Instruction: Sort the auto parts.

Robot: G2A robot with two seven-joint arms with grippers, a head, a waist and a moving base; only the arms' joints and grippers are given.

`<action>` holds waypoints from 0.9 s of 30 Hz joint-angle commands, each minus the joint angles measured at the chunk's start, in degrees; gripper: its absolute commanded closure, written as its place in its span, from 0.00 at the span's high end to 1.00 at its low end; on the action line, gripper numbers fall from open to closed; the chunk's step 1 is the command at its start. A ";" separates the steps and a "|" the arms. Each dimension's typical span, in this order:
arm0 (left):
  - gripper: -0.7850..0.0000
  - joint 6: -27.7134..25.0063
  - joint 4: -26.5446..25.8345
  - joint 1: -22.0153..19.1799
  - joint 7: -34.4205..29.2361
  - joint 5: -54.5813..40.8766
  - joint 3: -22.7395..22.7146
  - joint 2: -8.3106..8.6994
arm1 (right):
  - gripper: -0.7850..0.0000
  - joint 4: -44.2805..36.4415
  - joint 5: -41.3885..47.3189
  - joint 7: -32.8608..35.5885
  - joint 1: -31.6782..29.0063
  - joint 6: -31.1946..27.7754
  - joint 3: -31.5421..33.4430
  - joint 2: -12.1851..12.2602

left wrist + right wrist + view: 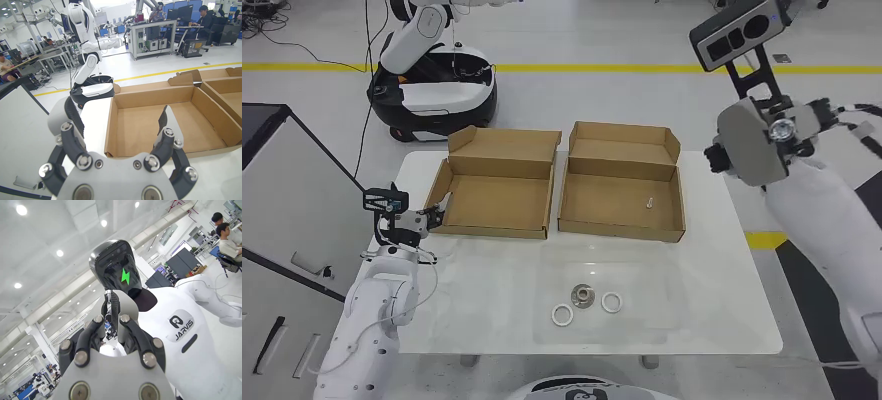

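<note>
Right tool (110,302) aloft, pinching bolt (108,295); left tool (117,104) agape by left box (208,115).

white table (722,300) | second robot (442,95) behind | yellow floor line (592,68)

Parts (584,296) before two side-by-side boxes (492,195)

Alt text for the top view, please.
On a white table, two open cardboard boxes sit side by side, the right box holding one small metal part. Two white rings flank a metal hub near the front edge. The left pincer is open beside the left box; the right pincer, raised, grips a small metal piece.
</note>
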 commanded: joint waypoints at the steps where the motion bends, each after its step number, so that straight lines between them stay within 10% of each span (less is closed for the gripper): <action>1: 1.00 0.00 0.00 0.00 0.00 0.00 0.00 0.00 | 0.00 0.01 -1.84 -0.74 -0.26 0.75 0.48 -0.15; 12: 1.00 0.00 0.00 0.00 0.00 0.00 0.00 0.00 | 0.00 -0.50 -12.56 -0.95 -1.54 6.16 4.15 -0.61; 27: 1.00 0.00 0.00 0.00 0.00 0.00 0.00 0.00 | 0.00 -2.18 -3.36 -1.71 -6.13 5.03 8.14 -2.90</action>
